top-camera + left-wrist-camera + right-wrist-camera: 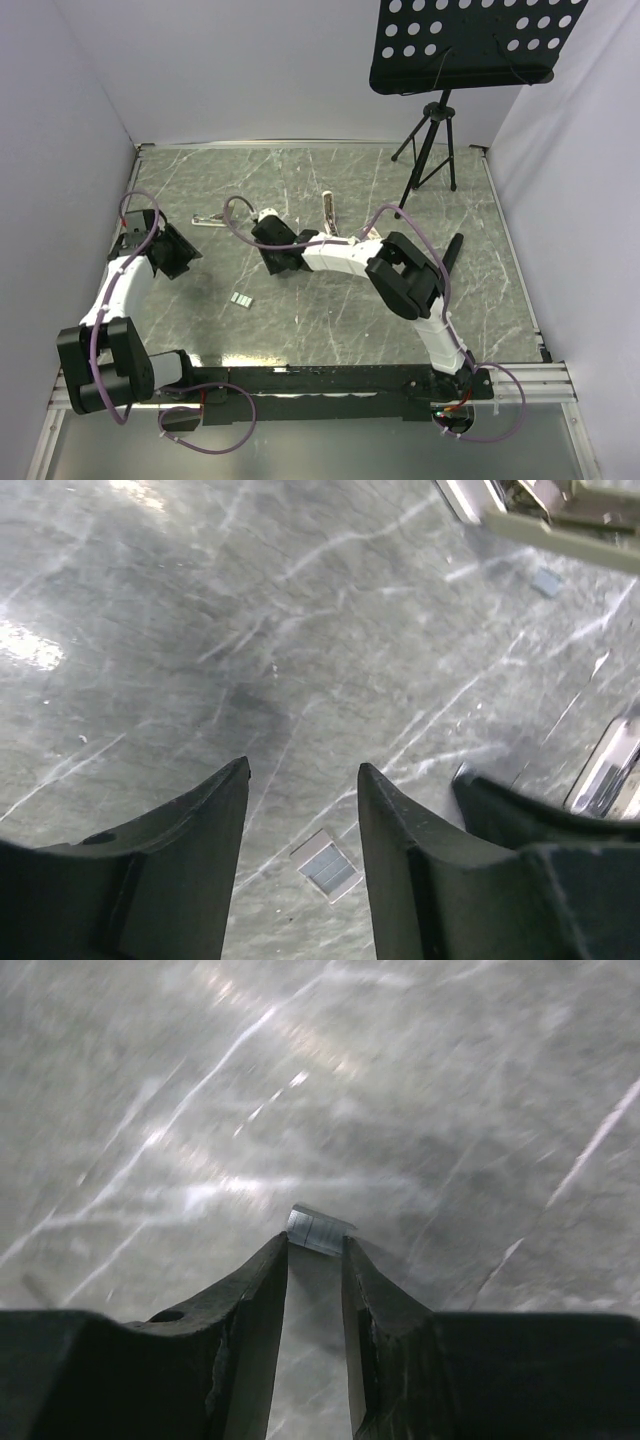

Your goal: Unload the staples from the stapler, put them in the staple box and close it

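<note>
Overhead, the marble tabletop [330, 330] is sitting boxed in by white walls [90, 120] at 9, 12 and 3 o'clock and by a metal rail [520, 385] at 6 o'clock. Bare marble is showing between the arms toward the rail and along the 3 o'clock wall. A black tripod [428, 150] is standing at about 1 o'clock by the far edge.

The stapler [560, 535] is lying just toward 12 o'clock of the table's centre, beside the right arm's white link. Its long axis is running roughly 12 to 6 o'clock, and I cannot tell which end is the front.

The right gripper [314, 1243] is hovering at 9 o'clock of centre, clenching a staple strip [320, 1228] at its very fingertips. The left gripper [302, 768] is hanging released near the 9 o'clock wall, fingers spread wide and touching nothing.

Loose staples [241, 300] are resting on the marble at 8 o'clock of centre, nearer the rail than either gripper. A small silvery object [208, 219] is lying at 10 o'clock, its long axis running 9 to 3
</note>
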Robot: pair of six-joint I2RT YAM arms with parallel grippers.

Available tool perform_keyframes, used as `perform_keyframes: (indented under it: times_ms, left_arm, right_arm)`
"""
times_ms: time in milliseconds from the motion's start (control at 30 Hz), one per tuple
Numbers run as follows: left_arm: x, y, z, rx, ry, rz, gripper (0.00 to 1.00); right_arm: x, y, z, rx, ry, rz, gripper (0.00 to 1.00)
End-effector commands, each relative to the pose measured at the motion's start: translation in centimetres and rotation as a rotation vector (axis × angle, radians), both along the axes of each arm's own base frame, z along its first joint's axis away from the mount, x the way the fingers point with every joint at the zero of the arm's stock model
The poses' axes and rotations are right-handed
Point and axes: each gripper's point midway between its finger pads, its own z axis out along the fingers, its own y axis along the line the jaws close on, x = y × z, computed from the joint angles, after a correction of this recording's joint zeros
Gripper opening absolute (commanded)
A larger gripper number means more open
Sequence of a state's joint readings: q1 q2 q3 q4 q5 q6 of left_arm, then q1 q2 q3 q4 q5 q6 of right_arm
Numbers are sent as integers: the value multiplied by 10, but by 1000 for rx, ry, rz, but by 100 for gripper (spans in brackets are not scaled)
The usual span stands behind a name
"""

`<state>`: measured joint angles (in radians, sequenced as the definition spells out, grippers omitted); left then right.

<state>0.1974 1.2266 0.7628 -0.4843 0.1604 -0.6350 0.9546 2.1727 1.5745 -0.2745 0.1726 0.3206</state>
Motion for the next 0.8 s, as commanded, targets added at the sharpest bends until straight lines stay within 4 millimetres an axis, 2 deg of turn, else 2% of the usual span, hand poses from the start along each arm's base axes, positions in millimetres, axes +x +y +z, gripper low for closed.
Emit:
perform_keyframes:
  times_ms: [0, 67, 100, 167, 200, 433, 567, 600, 700, 767]
  left_arm:
    - [3, 9, -8, -66, 17, 73, 54]
    - [-3, -3, -20, -209, 45, 53, 54]
    - [-6, 4, -32, -262, 80, 85, 52]
    - [-8, 1, -39, -346, 96, 70, 48]
    - [-9, 7, -46, -366, 118, 89, 47]
    - [-4, 12, -41, -355, 77, 84, 45]
    - [-4, 15, -39, -336, 72, 95, 45]
    - [-4, 14, -39, -335, 70, 95, 46]
    - [-4, 14, -37, -333, 62, 93, 46]
    - [-3, 15, -36, -331, 58, 94, 45]
  right_arm:
    - [-27, 24, 44, 101, -47, 126, 33]
    - [-36, 29, 53, 128, -61, 164, 34]
    - [-42, 32, 54, 134, -60, 184, 34]
    - [-51, 36, 60, 157, -67, 222, 33]
    - [-57, 40, 62, 163, -72, 244, 33]
    - [-78, 60, 68, 169, -112, 350, 34]
    - [-64, 49, 59, 82, -116, 211, 38]
    - [-58, 36, 55, 23, -119, 149, 42]
    - [-46, 23, 56, 10, -110, -12, 48]
    - [-47, 21, 57, 31, -78, -80, 48]
